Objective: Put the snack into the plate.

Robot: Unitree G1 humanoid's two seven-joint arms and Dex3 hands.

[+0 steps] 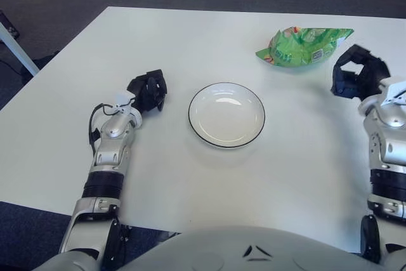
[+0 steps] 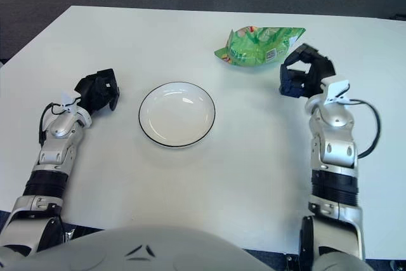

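Observation:
A green snack bag (image 1: 303, 46) lies on the white table at the far right. An empty white plate (image 1: 226, 114) with a dark rim sits in the middle. My right hand (image 2: 304, 72) hovers just right of and below the bag, fingers curled into a C shape and holding nothing, a small gap from the bag's corner. My left hand (image 1: 149, 88) shows left of the plate, fingers curled and holding nothing.
The white table (image 1: 190, 36) stretches wide around the plate. Dark carpet lies beyond its far edge. A white leg or bar (image 1: 14, 46) shows at the far left, off the table.

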